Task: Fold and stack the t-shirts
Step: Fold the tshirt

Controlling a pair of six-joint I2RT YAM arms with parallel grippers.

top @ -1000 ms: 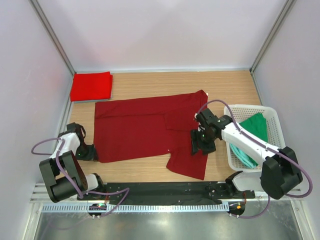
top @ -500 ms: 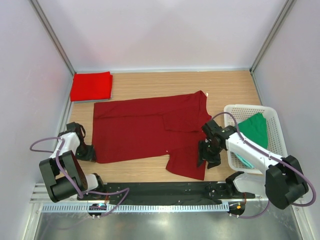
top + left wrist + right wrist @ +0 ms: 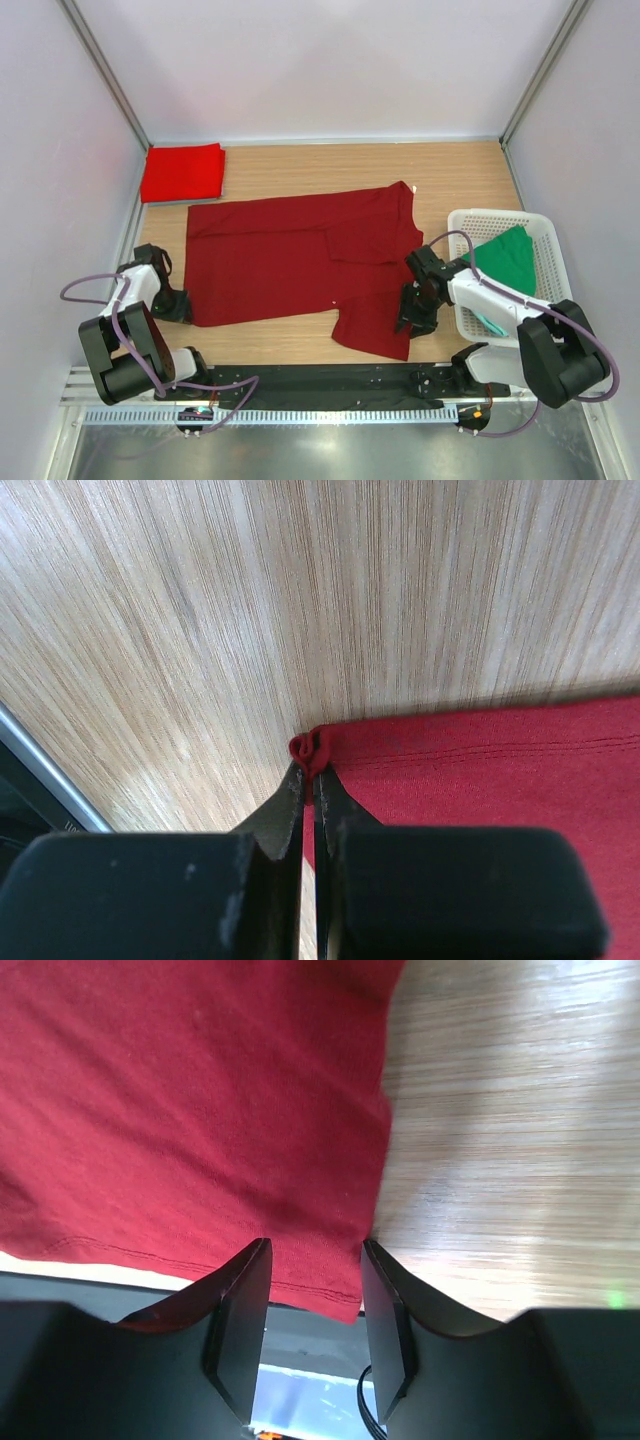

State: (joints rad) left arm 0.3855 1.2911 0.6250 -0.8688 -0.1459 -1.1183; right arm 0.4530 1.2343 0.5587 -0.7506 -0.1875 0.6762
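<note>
My left claw (image 3: 312,770) is pinched shut on the near left corner of the dark red t-shirt (image 3: 290,260). The shirt lies spread flat in the middle of the counter (image 3: 450,170). My right claw (image 3: 315,1250) sits low at the shirt's near right corner, jaws apart with cloth between them. The shirt looks soft, light and floppy, so I think corners and hems are best to pinch.

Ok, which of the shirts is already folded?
The bright red shirt at the far left corner, a neat rectangle. The dark red shirt lies spread open; the green shirt sits bunched in the basket.
</note>
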